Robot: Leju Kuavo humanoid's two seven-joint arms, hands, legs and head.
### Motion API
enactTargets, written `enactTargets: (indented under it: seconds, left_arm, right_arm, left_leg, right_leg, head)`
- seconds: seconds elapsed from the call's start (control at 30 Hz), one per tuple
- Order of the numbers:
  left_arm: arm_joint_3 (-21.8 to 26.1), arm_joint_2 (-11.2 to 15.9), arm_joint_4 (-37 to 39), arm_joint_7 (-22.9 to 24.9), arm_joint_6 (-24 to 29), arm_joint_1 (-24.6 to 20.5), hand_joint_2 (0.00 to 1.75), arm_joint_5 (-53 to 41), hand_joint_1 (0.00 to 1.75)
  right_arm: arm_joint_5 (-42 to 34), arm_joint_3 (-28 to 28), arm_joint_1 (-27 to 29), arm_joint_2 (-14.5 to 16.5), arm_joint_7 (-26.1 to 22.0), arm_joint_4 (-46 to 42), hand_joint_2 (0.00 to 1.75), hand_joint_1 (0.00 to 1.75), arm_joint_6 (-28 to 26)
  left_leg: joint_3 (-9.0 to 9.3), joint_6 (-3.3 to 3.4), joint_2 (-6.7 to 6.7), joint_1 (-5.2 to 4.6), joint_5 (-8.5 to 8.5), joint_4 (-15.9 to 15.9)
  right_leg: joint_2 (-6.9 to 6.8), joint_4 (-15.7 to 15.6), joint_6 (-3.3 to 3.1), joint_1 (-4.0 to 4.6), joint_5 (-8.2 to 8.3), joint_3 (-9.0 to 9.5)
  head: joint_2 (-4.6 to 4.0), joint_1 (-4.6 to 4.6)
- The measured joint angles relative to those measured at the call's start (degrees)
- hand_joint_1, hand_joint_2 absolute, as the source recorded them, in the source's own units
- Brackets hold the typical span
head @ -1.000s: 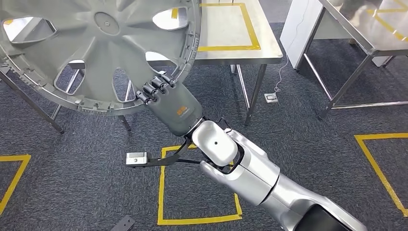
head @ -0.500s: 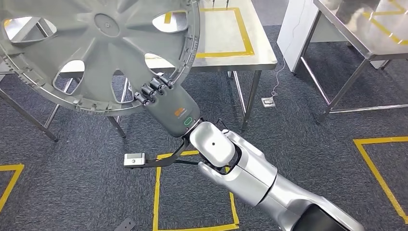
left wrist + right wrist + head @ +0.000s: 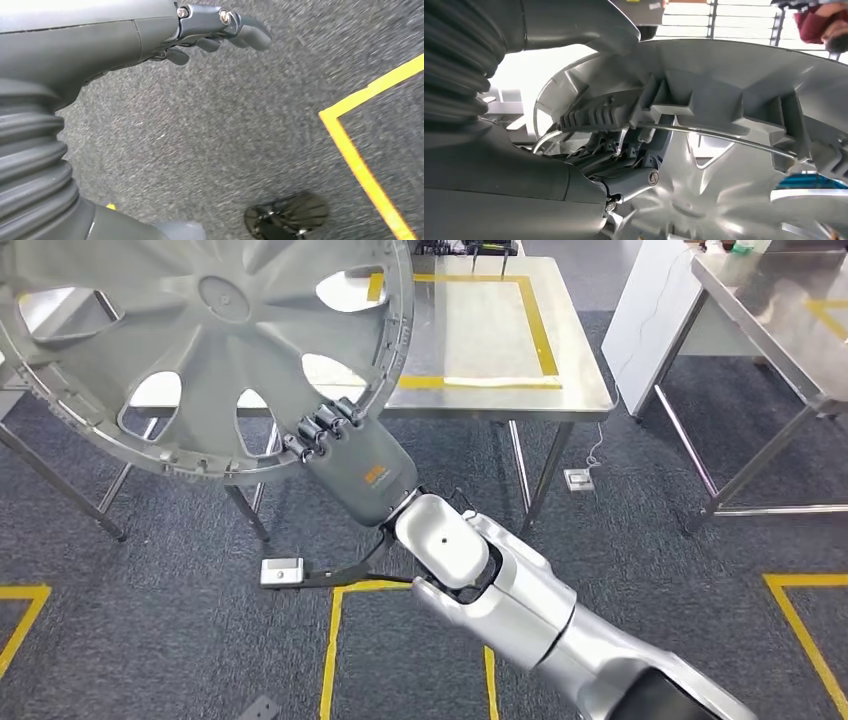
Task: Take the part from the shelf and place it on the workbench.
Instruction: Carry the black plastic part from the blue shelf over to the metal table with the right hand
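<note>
Head view shows the right hand (image 3: 345, 455) gripping the lower rim of a large round grey plastic wheel cover with oval cut-outs and radial spokes (image 3: 200, 340). Its dark fingers (image 3: 320, 425) curl over the ribbed edge of the wheel cover, clamped on it, and the silver right arm (image 3: 520, 605) reaches up from the lower right. The wheel cover is held up in the air, tilted, in the upper left of the scene, in front of and partly overlapping a stainless-steel counter with a yellow taped rectangle on its top (image 3: 570, 360). It rests on no surface. A second steel counter (image 3: 780, 320) stands well apart to the right, and a white panel (image 3: 655, 320) stands between the two.

Below the arm, yellow tape lines (image 3: 330, 640) mark squares on dark grey carpet (image 3: 150, 620). A small grey block on a thin black bracket (image 3: 282, 571) projects from near the wrist.

Right wrist view looks along the hand at the inner side of the wheel cover (image 3: 734, 100), showing moulded clips and a thin metal wire ring running along the rim (image 3: 724, 137); the fingers (image 3: 624, 165) are pressed around the rim there. A person in a red top (image 3: 819, 25) is near the edge of that view.

Left wrist view shows the left hand (image 3: 210, 35) over the carpet (image 3: 225, 130), holding nothing, with its fingers (image 3: 247, 32) extended, slightly bent and apart. A yellow tape corner (image 3: 350, 145) lies on the floor nearby.
</note>
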Motion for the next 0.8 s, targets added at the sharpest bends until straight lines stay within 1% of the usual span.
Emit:
enactTargets:
  seconds: [0.03, 0.07, 0.1, 0.13, 0.17, 0.2, 0.23, 0.27, 0.3, 0.33, 0.37, 0.4, 0.43, 0.47, 0.5, 0.53, 0.57, 0.6, 0.63, 0.67, 0.7, 0.73, 0.77, 0.8]
  left_arm:
    - [0.0, 0.0, 0.0, 0.0, 0.0, -0.1, 1.75, 0.0, 0.0]
    - [0.1, 0.0, -0.1, 0.0, 0.0, -0.2, 1.75, 0.0, 0.0]
    - [0.1, 0.1, -0.1, -0.1, 0.0, -0.2, 1.75, 0.0, 0.0]
    - [0.1, 0.1, -0.1, -0.1, 0.0, -0.3, 1.75, 0.0, 0.0]
    - [0.1, 0.0, -0.1, -0.2, 0.0, -0.4, 1.75, 0.0, 0.0]
    - [0.1, 0.0, -0.1, -0.2, 0.0, -0.4, 1.75, -0.1, 0.0]
    - [0.2, 0.0, -0.1, -0.2, 0.0, -0.3, 1.75, -0.1, 0.0]
    - [0.2, 0.1, -0.1, -0.2, 0.0, -0.2, 1.75, -0.2, 0.0]
    - [0.2, 0.1, -0.1, -0.2, 0.0, 0.0, 1.75, -0.3, 0.0]
    - [0.2, 0.1, -0.1, -0.2, 0.0, 0.1, 1.75, -0.3, 0.0]
    - [0.2, 0.1, -0.1, -0.2, 0.0, 0.2, 1.75, -0.4, 0.0]
    - [0.3, 0.1, -0.1, -0.3, 0.0, 0.3, 1.75, -0.4, 0.0]
    - [0.3, 0.1, 0.0, -0.3, 0.0, 0.5, 1.75, -0.4, 0.0]
    - [0.4, 0.1, 0.1, -0.3, 0.0, 0.7, 1.75, -0.4, 0.0]
    - [0.4, 0.1, 0.2, -0.3, 0.0, 0.9, 1.75, -0.4, 0.0]
    - [0.4, 0.1, 0.3, -0.4, 0.0, 0.9, 1.75, -0.4, 0.0]
    - [0.4, 0.1, 0.3, -0.4, -0.1, 0.8, 1.75, -0.4, 0.0]
    - [0.4, 0.1, 0.2, -0.5, -0.1, 0.6, 1.75, -0.4, 0.0]
    - [0.4, 0.1, 0.2, -0.6, -0.1, 0.4, 1.75, -0.4, 0.0]
    - [0.4, 0.1, 0.1, -0.7, -0.1, 0.3, 1.75, -0.4, 0.0]
    - [0.4, 0.1, 0.0, -0.7, -0.1, 0.3, 1.75, -0.5, 0.0]
    - [0.4, 0.2, 0.0, -0.8, -0.1, 0.4, 1.75, -0.5, 0.0]
    - [0.4, 0.2, 0.0, -0.8, -0.1, 0.5, 1.75, -0.5, 0.0]
    - [0.4, 0.2, 0.0, -0.8, -0.1, 0.6, 1.75, -0.6, 0.0]
  right_arm:
    - [0.0, 0.0, 0.0, 0.0, 0.0, 0.0, 1.75, 1.75, 0.0]
    - [0.0, 0.0, 0.0, 0.2, 0.0, 0.1, 1.75, 1.75, -0.1]
    - [0.0, 0.0, 0.0, 0.3, 0.0, 0.1, 1.75, 1.75, -0.1]
    - [0.0, 0.0, 0.0, 0.5, 0.1, 0.2, 1.75, 1.75, -0.1]
    - [0.0, 0.0, 0.0, 0.6, 0.1, 0.2, 1.75, 1.75, -0.1]
    - [0.1, 0.0, 0.1, 0.6, 0.2, 0.3, 1.75, 1.75, -0.1]
    - [0.2, 0.0, 0.1, 0.7, 0.2, 0.3, 1.75, 1.75, -0.1]
    - [0.3, 0.0, 0.3, 0.7, 0.2, 0.4, 1.75, 1.75, -0.1]
    - [0.5, 0.1, 0.4, 0.7, 0.2, 0.4, 1.75, 1.75, -0.1]
    - [0.6, 0.1, 0.6, 0.6, 0.2, 0.4, 1.75, 1.75, -0.1]
    - [0.7, 0.1, 0.8, 0.6, 0.2, 0.4, 1.75, 1.75, -0.1]
    - [0.8, 0.1, 0.9, 0.6, 0.2, 0.4, 1.75, 1.75, -0.1]
    - [0.8, 0.1, 1.1, 0.6, 0.3, 0.5, 1.75, 1.75, -0.1]
    - [0.8, 0.2, 1.2, 0.5, 0.3, 0.5, 1.75, 1.75, -0.1]
    - [0.8, 0.2, 1.2, 0.5, 0.2, 0.6, 1.75, 1.75, 0.0]
    - [0.8, 0.3, 1.2, 0.5, 0.2, 0.6, 1.75, 1.75, 0.0]
    - [0.8, 0.3, 1.1, 0.7, 0.2, 0.6, 1.75, 1.75, 0.0]
    - [0.8, 0.3, 0.9, 0.9, 0.2, 0.5, 1.75, 1.75, 0.1]
    - [0.8, 0.3, 0.7, 1.1, 0.2, 0.5, 1.75, 1.75, 0.1]
    - [0.8, 0.3, 0.6, 1.2, 0.3, 0.5, 1.75, 1.75, 0.1]
    - [0.8, 0.3, 0.5, 1.2, 0.3, 0.5, 1.75, 1.75, 0.1]
    - [0.8, 0.3, 0.5, 1.1, 0.3, 0.5, 1.75, 1.75, 0.1]
    - [0.8, 0.3, 0.6, 0.9, 0.3, 0.5, 1.75, 1.75, 0.1]
    - [0.8, 0.3, 0.6, 0.8, 0.2, 0.6, 1.75, 1.75, 0.2]
  left_leg:
    - [0.72, -0.4, -0.09, -0.12, -0.14, 0.0]
    - [1.07, -0.81, -0.12, -0.14, 0.26, 0.5]
    - [0.69, -1.14, -0.02, -0.12, 1.2, 2.2]
    - [-0.69, -1.41, 0.21, -0.08, 2.41, 5.2]
    - [-2.79, -1.62, 0.5, -0.03, 3.09, 8.8]
    - [-5.3, -1.71, 0.84, 0.01, 2.79, 12.2]
    - [-7.83, -1.82, 1.04, 0.0, 1.09, 14.9]
    - [-9.99, -1.9, 1.13, 0.01, -1.7, 16.3]
    - [-11.64, -1.96, 1.17, 0.02, -4.76, 16.5]
    - [-12.77, -2.03, 1.25, 0.05, -7.06, 15.4]
    - [-13.38, -2.12, 1.36, 0.1, -7.59, 13.3]
    - [-13.66, -2.24, 1.55, 0.2, -5.42, 10.4]
    - [-13.88, -2.33, 1.92, 0.34, -0.07, 6.6]
    - [-13.8, -2.1, 2.4, 0.39, 5.34, 3.7]
    - [-13.66, -1.75, 2.72, 0.38, 9.77, 1.8]
    - [-13.49, -1.26, 2.93, 0.36, 12.14, 0.9]
    - [-13.03, -0.61, 2.88, 0.31, 11.7, 1.3]
    - [-12.64, -0.16, 2.64, 0.36, 10.98, 1.4]
    - [-12.07, 0.29, 2.49, 0.44, 10.3, 1.4]
    - [-11.28, 0.65, 2.32, 0.49, 9.6, 1.3]
    - [-10.32, 0.88, 2.17, 0.52, 8.78, 1.1]
    - [-9.2, 1.02, 2.01, 0.53, 7.9, 0.9]
    - [-7.97, 1.06, 1.82, 0.53, 6.98, 0.7]
    - [-6.58, 1.03, 1.59, 0.52, 6.0, 0.4]
  right_leg:
    - [0.11, -1.1, -0.21, 0.09, 0.97, 0.47]
    - [0.22, -1.1, -0.48, 0.04, 0.62, 1.29]
    - [0.26, -1.4, -0.85, -0.05, 0.0, 2.2]
    - [0.22, -1.5, -1.3, -0.15, -0.69, 3.28]
    - [0.18, -1.6, -1.65, -0.22, -1.47, 4.44]
    - [0.13, -1.7, -1.92, -0.26, -2.39, 5.5]
    - [0.15, -1.7, -2.07, -0.29, -3.31, 6.56]
    - [0.24, -1.7, -2.09, -0.33, -4.3, 7.69]
    - [0.35, -1.7, -2.03, -0.39, -5.35, 8.92]
    - [0.45, -1.7, -1.92, -0.47, -6.48, 10.3]
    - [0.51, -1.6, -1.75, -0.56, -7.65, 11.74]
    - [0.51, -1.6, -1.55, -0.64, -8.85, 13.15]
    - [0.55, -1.4, -1.3, -0.59, -10.14, 14.46]
    - [0.64, -1.3, -0.98, -0.45, -11.37, 15.35]
    - [0.71, -1.3, -0.62, -0.26, -12.55, 16.09]
    - [0.79, -1.0, -0.25, -0.11, -13.25, 16.66]
    - [0.8, -0.2, 0.07, -0.08, -13.18, 16.61]
    - [0.68, 1.8, 0.37, -0.17, -12.29, 15.85]
    - [0.56, 5.1, 0.65, -0.28, -10.68, 14.05]
    - [0.41, 9.2, 0.96, -0.37, -9.38, 11.25]
    - [0.28, 13.1, 1.26, -0.49, -9.17, 8.1]
    - [0.21, 16.0, 1.5, -0.54, -10.38, 5.21]
    - [0.19, 17.6, 1.64, -0.59, -12.84, 2.74]
    - [0.18, 17.7, 1.63, -0.61, -15.79, 0.89]
  head:
    - [0.0, -0.02]
    - [0.0, -0.04]
    - [0.0, -0.06]
    - [0.0, -0.14]
    - [0.0, -0.25]
    - [0.0, -0.37]
    - [0.0, -0.48]
    - [0.0, -0.53]
    - [0.0, -0.58]
    - [0.0, -0.61]
    - [0.0, -0.65]
    - [0.0, -0.69]
    - [0.0, -0.76]
    - [0.0, -0.88]
    - [0.0, -0.87]
    - [0.0, -0.87]
    - [0.0, -0.8]
    - [0.0, -0.65]
    - [0.0, -0.58]
    - [0.0, -0.45]
    - [0.0, -0.33]
    - [0.0, -0.23]
    - [0.0, -0.17]
    - [0.0, -0.13]
